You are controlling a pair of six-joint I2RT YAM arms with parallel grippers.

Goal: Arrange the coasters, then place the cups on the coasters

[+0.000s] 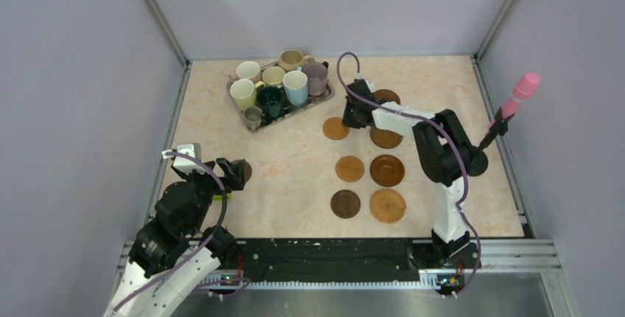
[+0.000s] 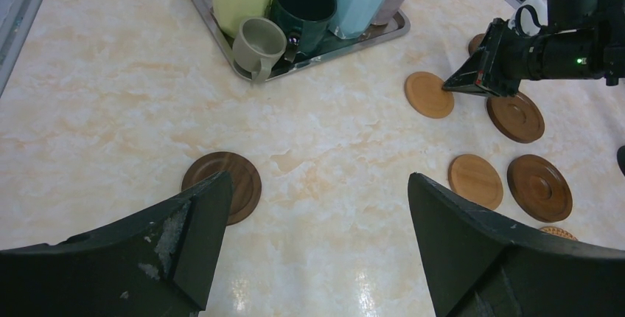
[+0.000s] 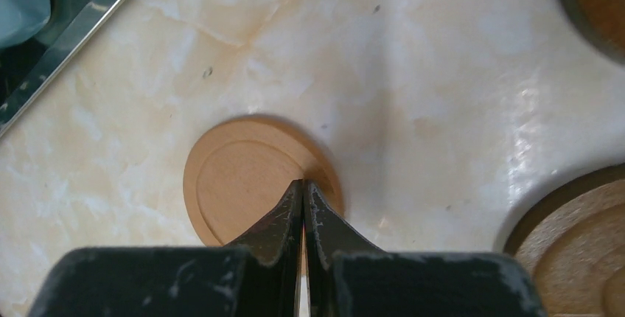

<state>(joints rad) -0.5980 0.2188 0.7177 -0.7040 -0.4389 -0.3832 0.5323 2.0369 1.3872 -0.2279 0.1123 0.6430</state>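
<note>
- Because the tan coaster [image 3: 243,184] lay flat on the marble-patterned surface [image 3: 442,74], it looked thin, stiff and light, with little edge to pinch from above.
- The right end effector [image 3: 304,188] was closed with nothing between its fingers, its tips over the coaster's near right part. Whether they pressed on it could not be told.
- A closed tip bearing down on the disc would probably slide it easily over the glossy surface. A lift would call for a pinch across the rim.
- This coaster sat just right of the metal tray [image 1: 243,116], at the far left of the group of coasters laid out in front of the right arm.
- The left end effector [image 2: 318,184] stood wide open and empty above a dark coaster [image 2: 228,173], which lay alone, well apart from the group.
- The mugs [image 1: 278,85] were crowded on the tray. As glazed ceramic they were likely heavier, slippery and breakable, best gripped across the wall at the rim.
</note>
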